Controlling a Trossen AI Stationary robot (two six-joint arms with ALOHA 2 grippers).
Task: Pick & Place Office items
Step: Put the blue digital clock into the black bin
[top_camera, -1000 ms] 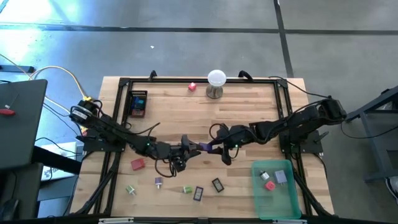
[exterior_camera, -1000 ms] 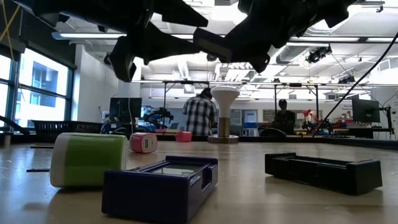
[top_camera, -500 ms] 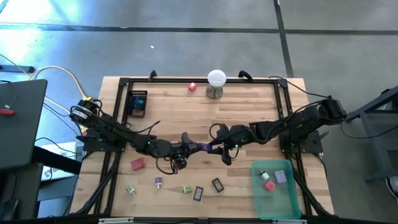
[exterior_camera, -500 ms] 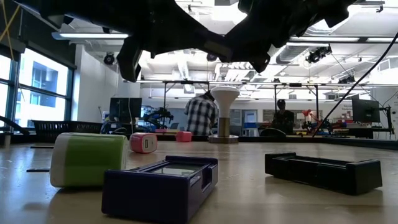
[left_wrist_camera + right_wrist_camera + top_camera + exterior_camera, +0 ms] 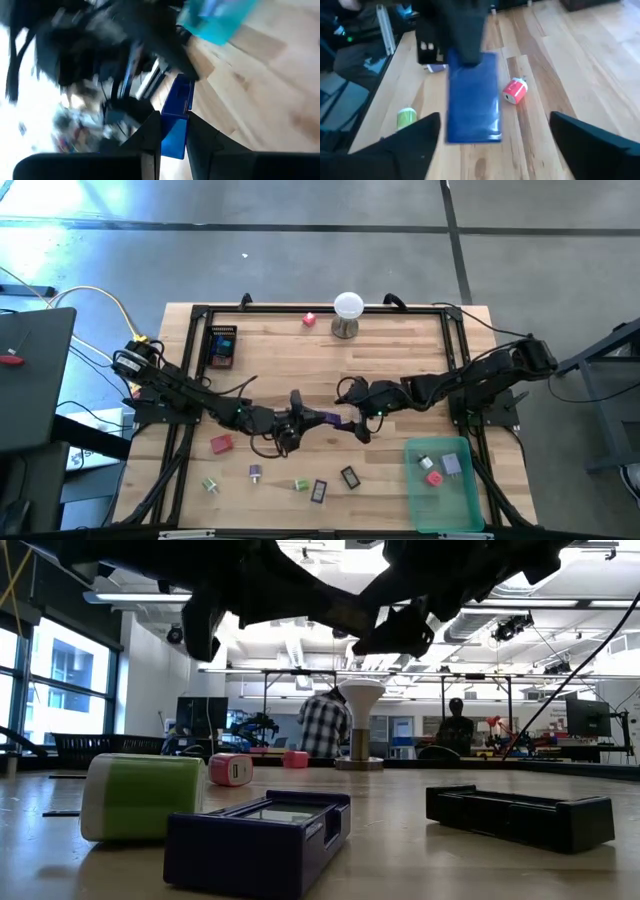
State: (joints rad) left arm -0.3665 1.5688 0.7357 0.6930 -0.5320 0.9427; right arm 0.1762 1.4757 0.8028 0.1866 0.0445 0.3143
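A flat blue office item point(image 5: 328, 419) hangs above the table's middle between my two grippers. My left gripper point(image 5: 304, 420) reaches in from the table's left and is shut on it. My right gripper point(image 5: 353, 423) comes from the right and stands open. In the right wrist view its fingers point(image 5: 420, 140) stand wide on either side of the blue item point(image 5: 472, 100) without touching it. Other office items lie on the near part of the table: a red block point(image 5: 221, 443), green pieces point(image 5: 210, 484), a small purple piece point(image 5: 255, 472) and black pieces point(image 5: 349, 477). My left gripper pinches the blue item's left end point(image 5: 176, 125) between its two fingers point(image 5: 150, 137). The fingers lie about level and come from the table's left. The item sticks out beyond them toward my right gripper, lifted clear of the table.
A teal bin point(image 5: 470, 500) with a few pieces in it stands at the near right. At the far edge are a white ball on a metal stand point(image 5: 347, 308) and a pink piece point(image 5: 309, 320). A dark box point(image 5: 222, 347) lies far left. People stand in the room beyond.
My left gripper has rolled about its own axis and shut on the blue item's left end. My right gripper has opened wide and let go of the item's right end. Both arms have stayed in place, and the item remains lifted between them.
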